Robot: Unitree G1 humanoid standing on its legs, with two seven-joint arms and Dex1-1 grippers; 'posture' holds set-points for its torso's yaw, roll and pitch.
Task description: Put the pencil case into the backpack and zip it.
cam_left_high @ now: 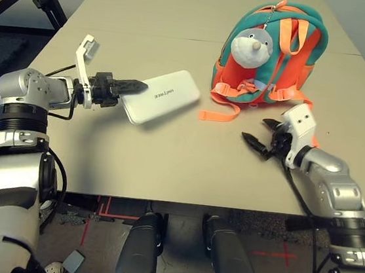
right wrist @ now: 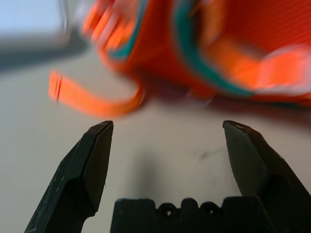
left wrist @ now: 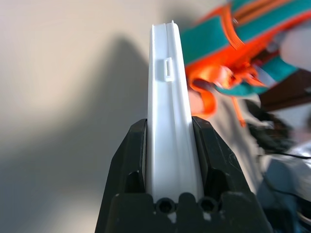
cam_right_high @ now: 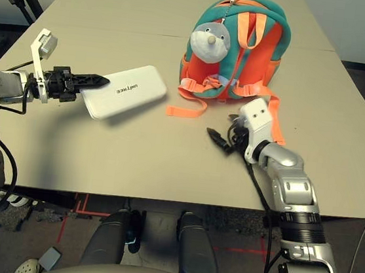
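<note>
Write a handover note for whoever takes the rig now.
Left tool: closed on the flat white hard pencil case, near the table's left side.
Right tool: open, empty, in front of the teal-and-orange fabric backpack.
Backpack: upright on the table, right of the case.
Done: case gripped.
Left: get the backpack open if needed, put the case in, zip up.

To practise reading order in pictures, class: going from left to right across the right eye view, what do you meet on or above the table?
Left gripper, white pencil case, teal-and-orange backpack.
</note>
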